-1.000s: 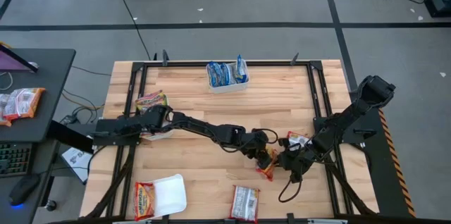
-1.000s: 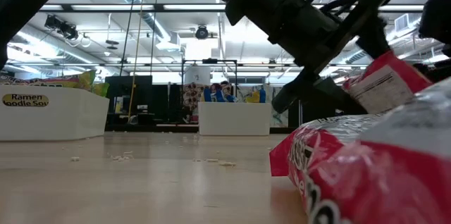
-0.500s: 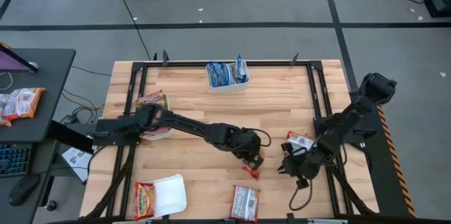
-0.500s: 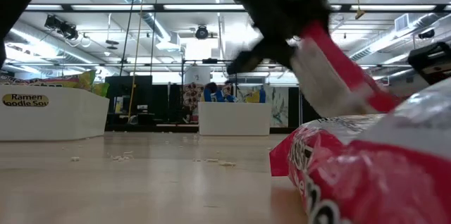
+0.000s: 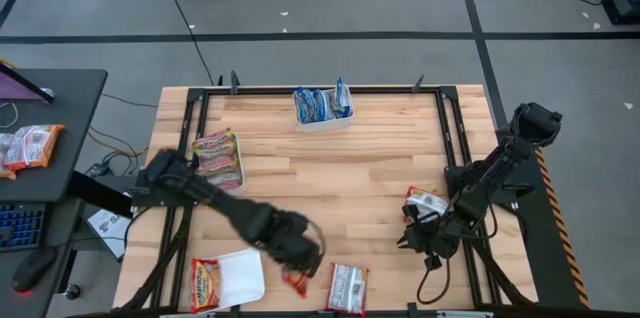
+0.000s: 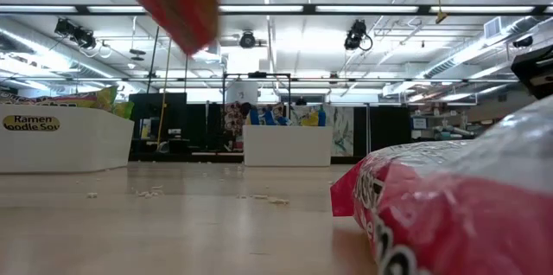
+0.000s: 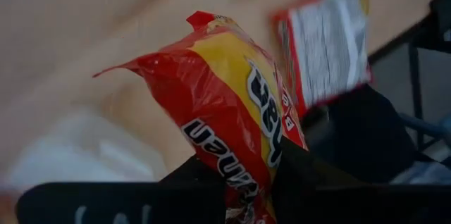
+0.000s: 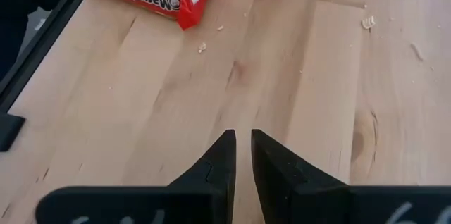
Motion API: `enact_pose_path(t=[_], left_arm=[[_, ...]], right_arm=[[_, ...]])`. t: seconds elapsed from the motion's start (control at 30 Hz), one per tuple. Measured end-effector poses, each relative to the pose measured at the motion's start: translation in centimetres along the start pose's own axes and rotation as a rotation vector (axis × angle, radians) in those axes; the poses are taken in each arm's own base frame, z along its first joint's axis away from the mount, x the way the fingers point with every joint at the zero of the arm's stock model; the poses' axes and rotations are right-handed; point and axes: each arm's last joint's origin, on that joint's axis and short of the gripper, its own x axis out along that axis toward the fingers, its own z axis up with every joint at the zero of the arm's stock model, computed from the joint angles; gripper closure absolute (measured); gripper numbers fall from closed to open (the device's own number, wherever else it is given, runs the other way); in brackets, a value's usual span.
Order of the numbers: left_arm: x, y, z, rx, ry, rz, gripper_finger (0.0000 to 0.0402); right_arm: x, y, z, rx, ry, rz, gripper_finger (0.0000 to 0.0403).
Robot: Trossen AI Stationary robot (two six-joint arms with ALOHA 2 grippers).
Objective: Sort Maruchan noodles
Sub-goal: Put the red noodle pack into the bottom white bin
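A red-and-yellow noodle packet [image 7: 232,132] hangs pinched between the fingers of the left gripper [image 5: 297,276], held above the near edge of the table [image 5: 330,173], between a white tray [image 5: 240,276] and a red-white packet [image 5: 347,286] lying flat. An orange packet [image 5: 204,283] lies in that tray. Another red-white packet [image 5: 423,200] lies on the right side, just beside the right gripper [image 8: 241,155], whose fingers stand nearly together over bare wood, holding nothing. Blue packets [image 5: 318,104] fill a tray at the far edge, and more packets [image 5: 218,154] sit at the left.
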Motion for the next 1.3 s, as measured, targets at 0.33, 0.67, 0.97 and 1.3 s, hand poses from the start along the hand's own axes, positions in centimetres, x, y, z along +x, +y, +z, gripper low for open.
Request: enact_pose_path(t=[0.33, 0.67, 0.97, 1.3], left_arm=[[-2.8, 1.5, -7.4, -0.138, 0.024, 0.005, 0.0318], [-4.4, 6.3, -11.9, -0.301, -0.109, 0.328, 0.0318], [-1.6, 7.6, -12.3, -0.349, -0.124, 0.399, 0.0318], [2.7, 9.4, -12.8, -0.317, 0.000, 0.466, 0.0331]], right_arm=[[0.0, 0.0, 0.0, 0.031, 0.005, 0.007, 0.0352], [0.0, 0.1, 0.0, 0.102, 0.007, 0.025, 0.0352], [0.0, 0.2, 0.0, 0.132, 0.022, 0.048, 0.0352], [-0.4, 1.1, -0.5, 0.119, 0.044, 0.104, 0.0359]])
